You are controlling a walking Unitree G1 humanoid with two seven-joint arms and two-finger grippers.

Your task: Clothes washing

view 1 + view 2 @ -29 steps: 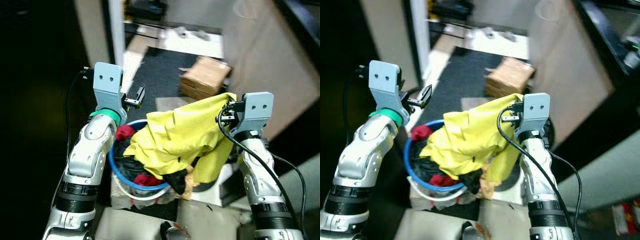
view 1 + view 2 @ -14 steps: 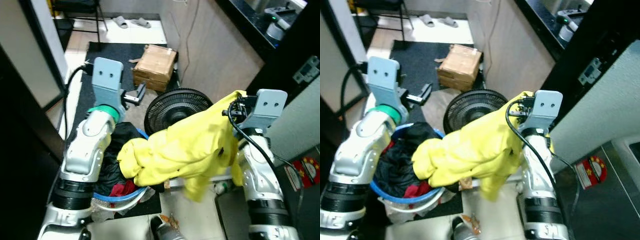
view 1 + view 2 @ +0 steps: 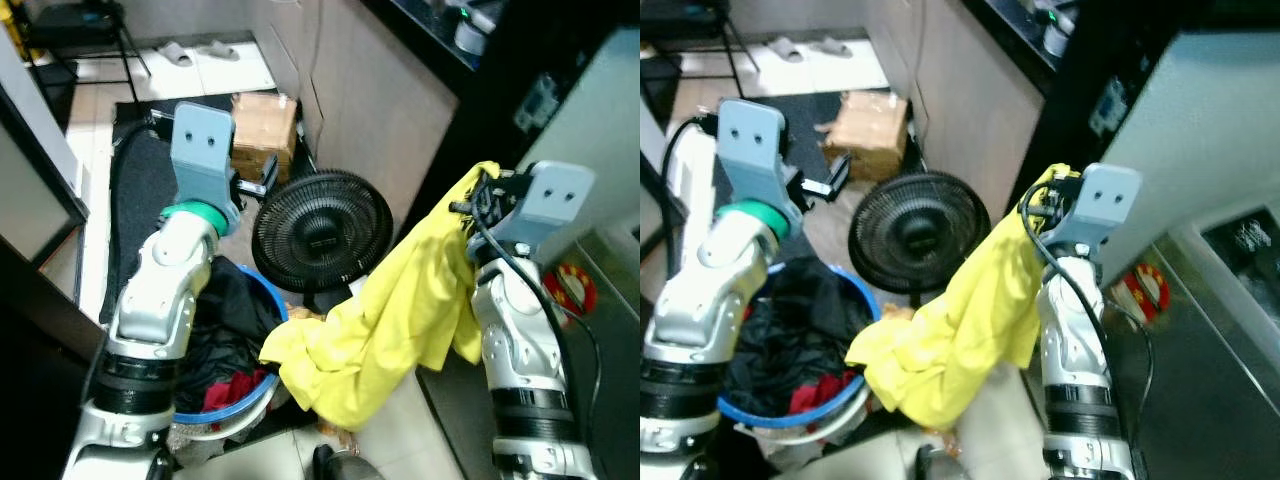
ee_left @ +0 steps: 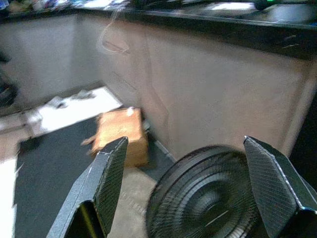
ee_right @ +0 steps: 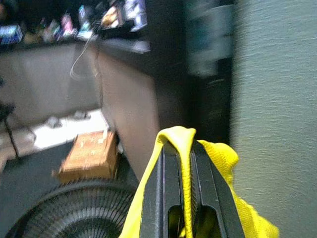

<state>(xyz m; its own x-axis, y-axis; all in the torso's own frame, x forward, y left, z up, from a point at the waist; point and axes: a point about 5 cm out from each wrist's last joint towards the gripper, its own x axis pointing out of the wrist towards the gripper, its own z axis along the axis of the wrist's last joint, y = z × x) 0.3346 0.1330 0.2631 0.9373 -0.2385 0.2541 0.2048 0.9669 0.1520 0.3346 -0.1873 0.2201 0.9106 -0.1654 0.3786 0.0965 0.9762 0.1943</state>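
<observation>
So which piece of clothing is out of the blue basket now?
The yellow shirt: it hangs from the right end effector, clamped between its fingers. The black clothes and the red clothes lie inside the basket.

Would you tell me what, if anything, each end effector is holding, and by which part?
The right end effector pinches a fold at the top of the yellow garment. The left end effector is open and holds nothing.

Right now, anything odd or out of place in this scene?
No. A black fan stands on the floor beside the blue basket of clothes. The yellow garment, pinched in the right gripper, hangs in the air.
</observation>
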